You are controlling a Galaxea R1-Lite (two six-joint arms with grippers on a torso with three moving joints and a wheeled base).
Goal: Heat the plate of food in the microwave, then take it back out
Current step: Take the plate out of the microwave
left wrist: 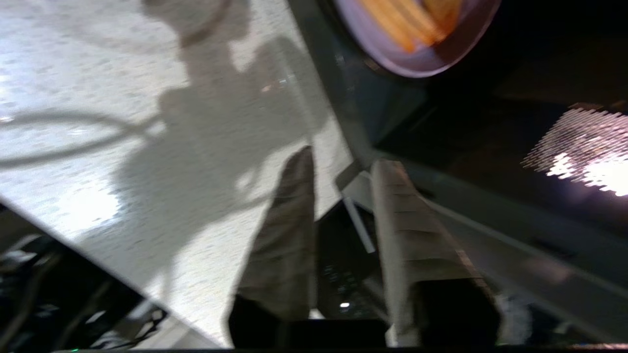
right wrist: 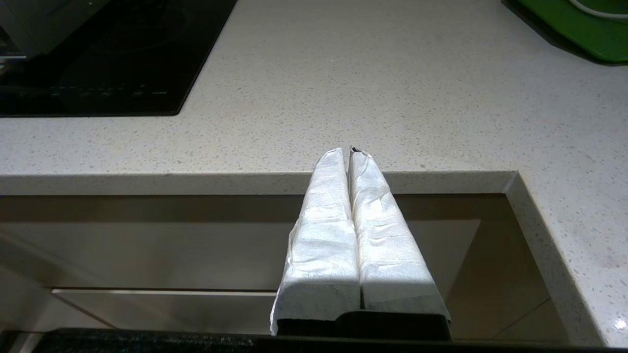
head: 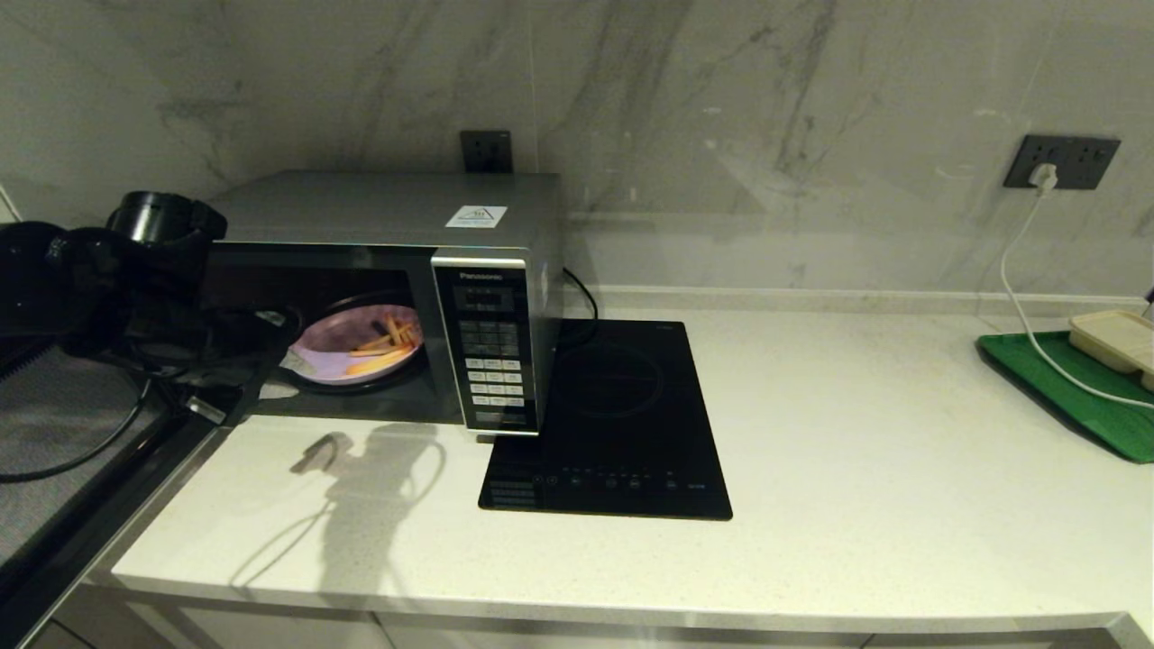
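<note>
The microwave (head: pixel 379 207) stands at the back left of the counter, its dark glass door (head: pixel 63 469) swung wide open to the left. Inside, the lilac plate of food (head: pixel 334 351) with orange-yellow fry sticks (head: pixel 388 347) rests in the cavity. My left arm (head: pixel 90 279) reaches in front of the opening. The left gripper (left wrist: pixel 343 159) is open, and a corner of the door frame shows between its fingers, well short of the plate (left wrist: pixel 422 63). My right gripper (right wrist: pixel 349 152) is shut and empty, parked above the counter's front edge.
A flat black induction hob (head: pixel 613 424) lies right beside the microwave's button panel (head: pixel 491 351). At the far right a green tray (head: pixel 1073 397) carries a beige rectangular tray (head: pixel 1118 338), with a white cable (head: pixel 1023 297) running down from a wall socket.
</note>
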